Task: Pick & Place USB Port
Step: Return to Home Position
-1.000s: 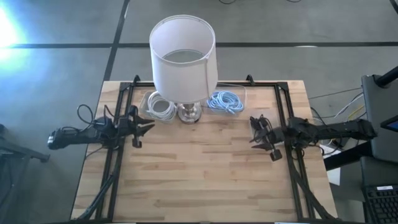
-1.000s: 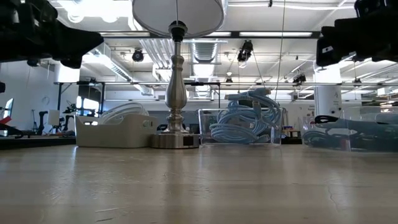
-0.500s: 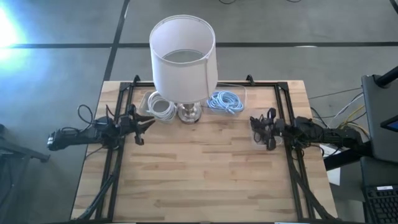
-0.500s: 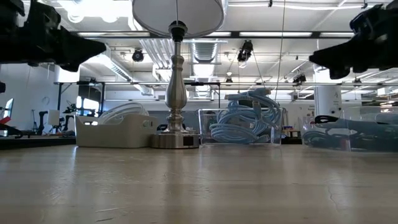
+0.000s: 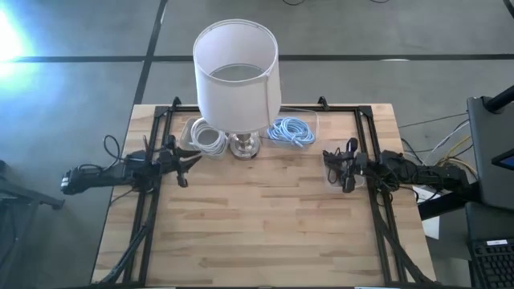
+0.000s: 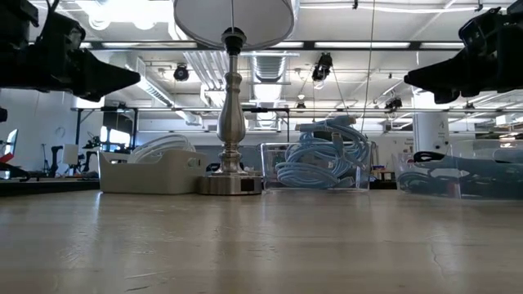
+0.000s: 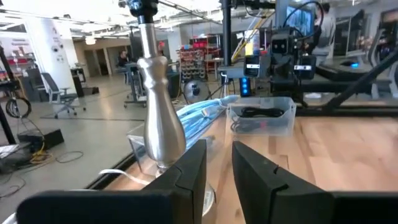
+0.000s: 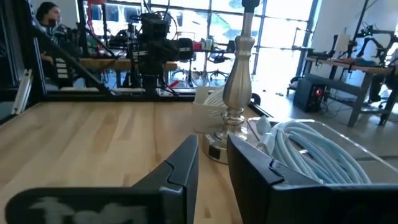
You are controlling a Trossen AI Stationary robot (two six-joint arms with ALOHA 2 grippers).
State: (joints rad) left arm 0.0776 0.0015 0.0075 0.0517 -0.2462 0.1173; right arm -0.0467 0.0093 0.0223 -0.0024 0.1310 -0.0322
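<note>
The right gripper hangs over the right side of the table, its fingers a narrow gap apart and holding nothing; the left gripper, at the left side, is the same. The black USB cable, a thin dark loop, lies inside the right transparent bin near the table's right edge. Between the grippers is open wood, and the lamp stands at the far edge.
</note>
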